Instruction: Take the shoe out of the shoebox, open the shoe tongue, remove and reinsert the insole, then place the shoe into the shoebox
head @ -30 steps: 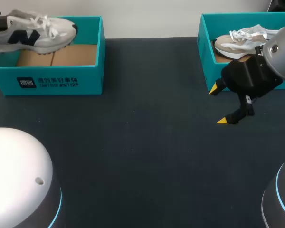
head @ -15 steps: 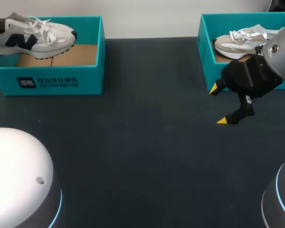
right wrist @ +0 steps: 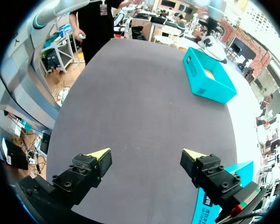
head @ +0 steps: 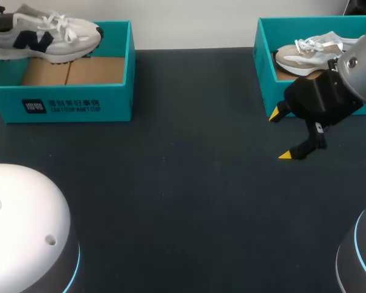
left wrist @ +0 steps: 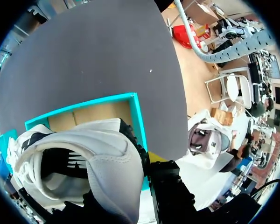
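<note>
Two teal boxes from overhead: shoebox [head: 79,105] beneath the held-up white shoe [head: 46,38], second box [head: 265,73] holding another shoe [head: 305,54], right gripper [head: 280,135] spread wide before it. Left wrist: left gripper [left wrist: 107,186] clamped on the white shoe's heel above the shoebox. Right wrist: fingers [right wrist: 91,165] apart over table [right wrist: 144,93].

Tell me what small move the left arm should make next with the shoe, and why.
Probably lower the shoe into the left shoebox. The left gripper holds it by the heel, raised above the left shoebox, and the tongue does not look opened yet, but the open box below has room for the shoe.
</note>
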Robot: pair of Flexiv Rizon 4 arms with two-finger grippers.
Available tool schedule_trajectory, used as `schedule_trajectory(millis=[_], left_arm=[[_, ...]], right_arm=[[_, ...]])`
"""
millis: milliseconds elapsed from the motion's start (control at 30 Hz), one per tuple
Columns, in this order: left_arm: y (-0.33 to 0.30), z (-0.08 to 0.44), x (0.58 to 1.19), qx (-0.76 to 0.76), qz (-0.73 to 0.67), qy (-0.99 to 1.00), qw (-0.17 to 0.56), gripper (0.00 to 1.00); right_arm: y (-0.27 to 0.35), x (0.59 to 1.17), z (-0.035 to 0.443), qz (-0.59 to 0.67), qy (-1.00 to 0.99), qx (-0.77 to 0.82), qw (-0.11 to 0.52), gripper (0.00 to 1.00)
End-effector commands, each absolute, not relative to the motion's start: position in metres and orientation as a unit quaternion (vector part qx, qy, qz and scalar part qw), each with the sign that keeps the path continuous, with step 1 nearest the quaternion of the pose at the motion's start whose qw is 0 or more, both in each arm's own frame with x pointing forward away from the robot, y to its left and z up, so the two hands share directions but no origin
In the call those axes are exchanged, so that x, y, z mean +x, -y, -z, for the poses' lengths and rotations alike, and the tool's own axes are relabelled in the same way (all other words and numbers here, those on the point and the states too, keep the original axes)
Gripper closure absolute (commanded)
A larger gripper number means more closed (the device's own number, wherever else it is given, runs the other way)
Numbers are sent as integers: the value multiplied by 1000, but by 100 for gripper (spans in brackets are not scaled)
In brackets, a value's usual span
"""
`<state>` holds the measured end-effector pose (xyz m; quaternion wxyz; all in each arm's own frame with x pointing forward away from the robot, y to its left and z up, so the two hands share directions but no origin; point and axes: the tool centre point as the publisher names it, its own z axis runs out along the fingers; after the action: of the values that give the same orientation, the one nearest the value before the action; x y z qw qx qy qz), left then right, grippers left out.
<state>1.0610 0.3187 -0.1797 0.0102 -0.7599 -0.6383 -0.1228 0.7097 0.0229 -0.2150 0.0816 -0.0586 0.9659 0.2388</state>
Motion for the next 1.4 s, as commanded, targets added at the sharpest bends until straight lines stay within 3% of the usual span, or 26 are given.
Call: schedule_trajectory(millis=[33,600,1400], left_arm=[[-316,189,1083,-760,94,642,41,100],[-309,249,1092,-755,99,646,53,100],[-306,306,1058,-752,97,650,55,100]], right_arm=[[-24,710,216,-238,-966,-58,82,0],[-24,710,216,-238,-966,-58,82,0],[-24,710,216,-238,-966,-58,82,0]])
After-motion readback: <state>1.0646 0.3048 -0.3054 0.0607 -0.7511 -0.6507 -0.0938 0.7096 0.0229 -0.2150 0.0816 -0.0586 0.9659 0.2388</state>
